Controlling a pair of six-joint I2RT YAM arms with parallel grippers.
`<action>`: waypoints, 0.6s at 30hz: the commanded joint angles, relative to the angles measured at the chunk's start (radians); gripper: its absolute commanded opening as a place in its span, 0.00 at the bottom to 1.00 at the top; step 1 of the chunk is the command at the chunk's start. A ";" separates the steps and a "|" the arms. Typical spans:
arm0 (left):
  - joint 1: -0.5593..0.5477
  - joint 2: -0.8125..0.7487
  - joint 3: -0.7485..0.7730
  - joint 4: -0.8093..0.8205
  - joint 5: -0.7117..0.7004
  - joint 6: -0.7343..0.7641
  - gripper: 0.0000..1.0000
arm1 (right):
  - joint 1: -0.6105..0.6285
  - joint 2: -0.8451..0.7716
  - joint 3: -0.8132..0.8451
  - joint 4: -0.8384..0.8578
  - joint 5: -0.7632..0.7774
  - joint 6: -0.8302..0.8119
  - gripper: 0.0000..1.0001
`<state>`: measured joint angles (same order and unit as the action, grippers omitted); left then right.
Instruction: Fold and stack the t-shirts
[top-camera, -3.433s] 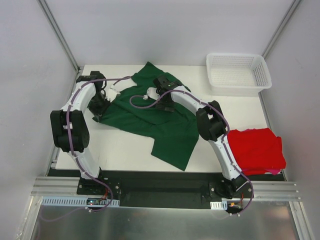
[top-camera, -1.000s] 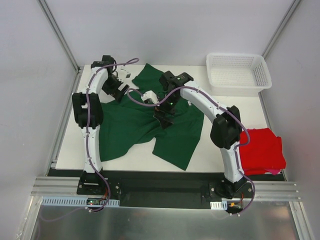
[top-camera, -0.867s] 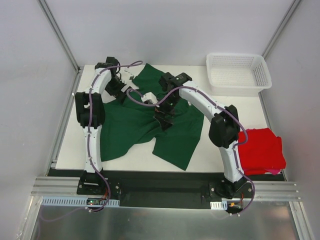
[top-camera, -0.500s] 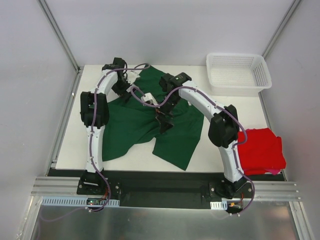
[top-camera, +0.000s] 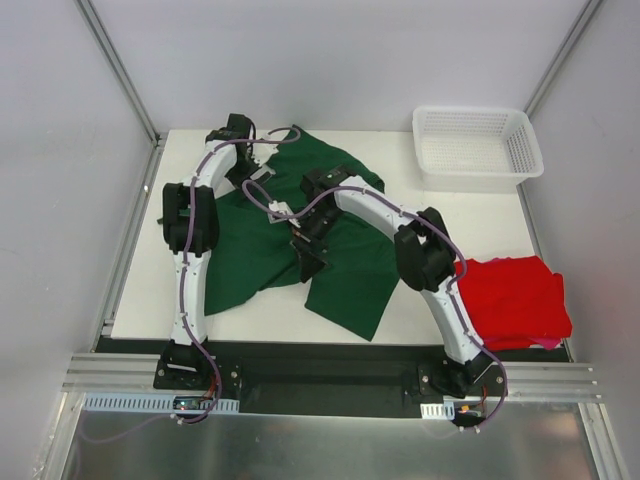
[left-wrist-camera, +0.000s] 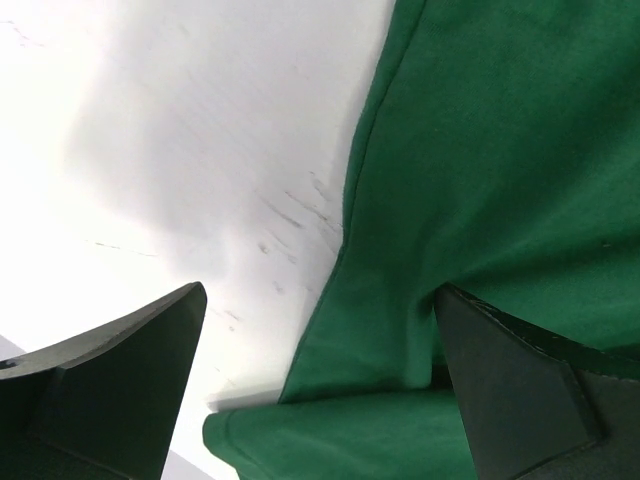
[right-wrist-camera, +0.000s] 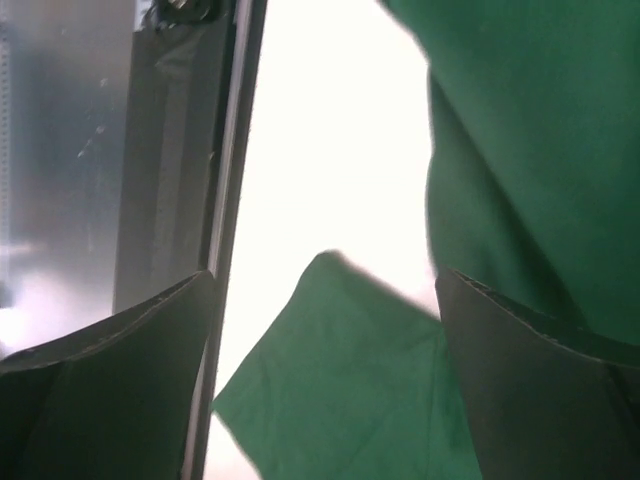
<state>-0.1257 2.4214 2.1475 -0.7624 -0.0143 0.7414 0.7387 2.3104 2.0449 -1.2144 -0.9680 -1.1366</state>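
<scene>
The dark green t-shirt (top-camera: 345, 255) lies spread and creased across the middle of the table. The bright red t-shirt (top-camera: 515, 300) lies bunched at the near right edge. My left gripper (top-camera: 262, 180) hovers at the back, over the green shirt's left edge. In the left wrist view it (left-wrist-camera: 320, 290) is open, with a green hem fold (left-wrist-camera: 400, 330) and bare table below. My right gripper (top-camera: 305, 250) hangs over the shirt's middle. In the right wrist view it (right-wrist-camera: 325, 275) is open, with a green corner (right-wrist-camera: 340, 390) seen between its fingers. Neither holds cloth.
A white mesh basket (top-camera: 478, 148) stands at the back right corner. The table's near edge rail (right-wrist-camera: 225, 150) shows in the right wrist view. White walls with metal posts close in the table on three sides.
The right gripper has slid left and nearer over the green shirt. The left gripper has shifted slightly right along the back. The left has opened and the right stays open; the shirt's back part lies flatter.
</scene>
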 joint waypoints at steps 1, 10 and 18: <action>-0.017 0.002 0.009 0.034 -0.065 0.026 0.98 | 0.027 0.020 0.011 0.165 -0.049 0.139 0.96; -0.023 0.005 0.018 0.086 -0.119 0.033 0.99 | 0.054 0.066 0.012 0.133 0.015 0.127 0.96; -0.023 0.001 0.028 0.100 -0.138 0.050 0.99 | 0.065 0.101 -0.009 0.190 0.107 0.182 0.96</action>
<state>-0.1390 2.4214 2.1479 -0.6819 -0.1177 0.7719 0.7918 2.3909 2.0354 -1.0626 -0.9043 -0.9966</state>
